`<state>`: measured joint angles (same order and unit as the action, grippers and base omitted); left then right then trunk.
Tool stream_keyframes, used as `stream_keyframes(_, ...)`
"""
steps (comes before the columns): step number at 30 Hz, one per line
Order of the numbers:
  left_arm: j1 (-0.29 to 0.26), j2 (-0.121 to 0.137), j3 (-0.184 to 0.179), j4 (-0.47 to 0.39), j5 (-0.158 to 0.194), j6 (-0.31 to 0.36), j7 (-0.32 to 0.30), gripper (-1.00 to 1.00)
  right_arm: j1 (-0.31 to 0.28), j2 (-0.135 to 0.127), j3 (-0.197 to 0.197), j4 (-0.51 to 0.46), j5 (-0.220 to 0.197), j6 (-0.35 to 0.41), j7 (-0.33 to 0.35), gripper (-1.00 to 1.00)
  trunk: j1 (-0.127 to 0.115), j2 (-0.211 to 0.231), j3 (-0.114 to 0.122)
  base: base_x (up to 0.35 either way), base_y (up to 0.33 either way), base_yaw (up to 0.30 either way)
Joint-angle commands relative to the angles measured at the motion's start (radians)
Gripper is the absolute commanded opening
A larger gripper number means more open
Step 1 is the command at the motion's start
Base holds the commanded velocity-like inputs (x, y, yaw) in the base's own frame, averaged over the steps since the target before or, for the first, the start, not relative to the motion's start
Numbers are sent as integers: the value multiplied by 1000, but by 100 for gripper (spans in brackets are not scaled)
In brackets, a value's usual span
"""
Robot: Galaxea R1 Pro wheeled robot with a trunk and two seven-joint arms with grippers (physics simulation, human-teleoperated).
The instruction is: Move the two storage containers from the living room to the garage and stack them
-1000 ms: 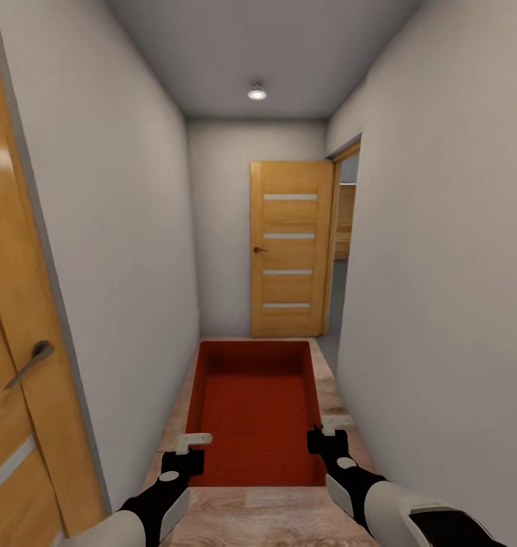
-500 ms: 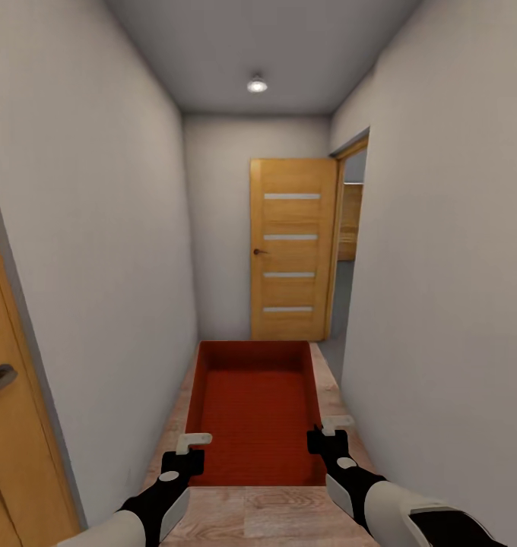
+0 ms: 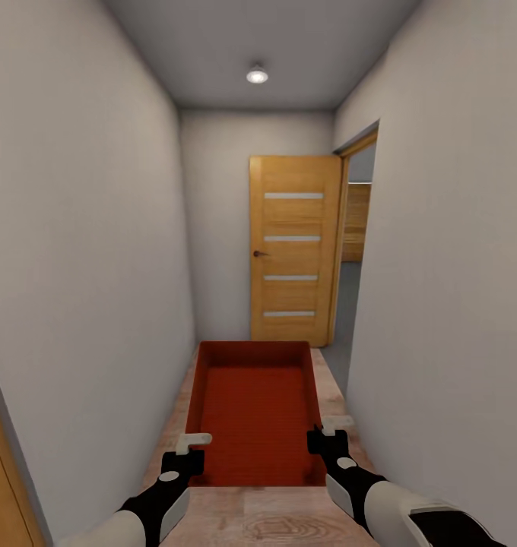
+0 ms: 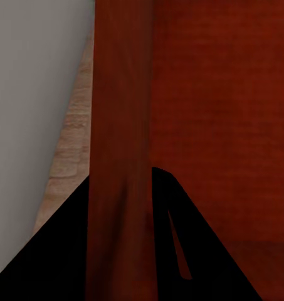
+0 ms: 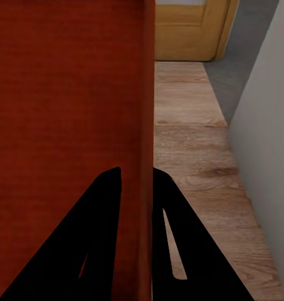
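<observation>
Container — both rims gripped — narrow hallway.

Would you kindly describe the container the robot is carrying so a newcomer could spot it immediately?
Look down the narrow white-walled hallway toward the wooden door with pale stripes. Just ahead of the robot, the left gripper and right gripper clamp the storage container by its side walls. It is the red-orange, open-topped, empty box.

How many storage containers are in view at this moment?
1. A single storage container is carried ahead of the robot, the left gripper and right gripper clamping its side walls. A nested second one can be ruled out.
</observation>
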<state>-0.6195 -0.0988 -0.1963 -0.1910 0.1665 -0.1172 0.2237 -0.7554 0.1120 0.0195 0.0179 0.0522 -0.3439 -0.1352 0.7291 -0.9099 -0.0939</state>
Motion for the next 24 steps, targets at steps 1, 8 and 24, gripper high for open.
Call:
stream_keyframes(1, -2, 16, 57, -2, 2, -5, 14, -100, -1, -8, -33, 3, -12, -5, -9, -100, 1, -1, -2, 321, 0, 0)
stream_keyframes(8, -2, 16, 57, -2, 2, -5, 14, -100, -1, -8, -33, 3, -12, -4, -9, -100, 1, -1, -2, 321, 0, 0)
stream_keyframes(24, -2, 16, 56, -2, 4, -5, 14, -100, -1, -6, -32, 3, -12, -6, -10, -100, 1, -1, -2, 321, 0, 0)
